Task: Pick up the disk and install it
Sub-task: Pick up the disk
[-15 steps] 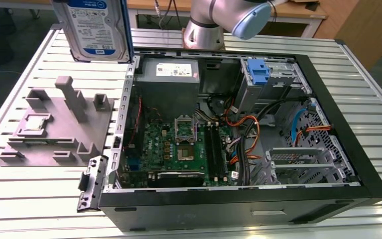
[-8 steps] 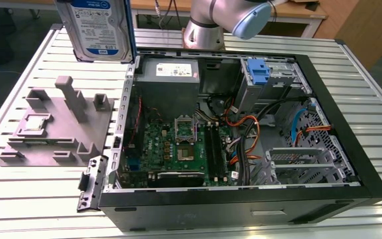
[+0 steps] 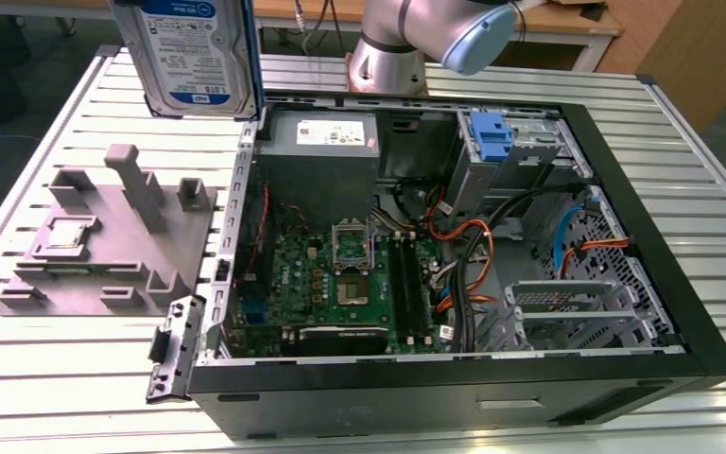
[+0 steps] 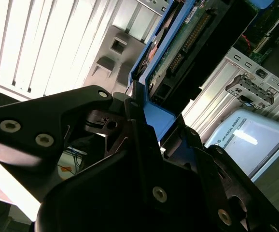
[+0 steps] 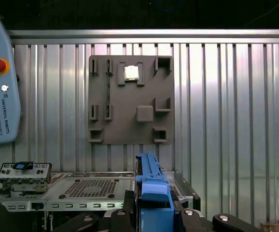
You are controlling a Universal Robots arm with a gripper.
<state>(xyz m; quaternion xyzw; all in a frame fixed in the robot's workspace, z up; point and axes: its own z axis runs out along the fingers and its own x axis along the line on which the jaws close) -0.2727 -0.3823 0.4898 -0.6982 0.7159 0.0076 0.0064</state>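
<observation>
Gripper point(image 5: 154, 212) is closed on the disk point(image 3: 199, 52), a flat silver metal hard drive with a blue-and-white label and blue plastic side rails. In both wrist views the black fingers point(image 4: 135, 123) pinch a blue rail edge-on. The disk hangs upright in the air at the exterior view's upper left, above the slatted aluminium desk point(image 3: 35, 378). It is near the back corner of the open black computer case point(image 3: 464, 374) and well above the grey plastic fixture block point(image 3: 111, 236) holding the small square silver processor chip point(image 3: 67, 235). This reads as the carry phase. The grip is on thin plastic, so I'd move slowly to avoid pivoting, keep the disk square, clear the case wall and stay off the orange cables point(image 3: 464, 246). The disk's top is cropped in the exterior view, and the gripper body masks how deep the rail sits. I can't tell the target bay: by the blue plastic bracket point(image 3: 492, 137) or the silver perforated cage point(image 3: 578, 307).
</observation>
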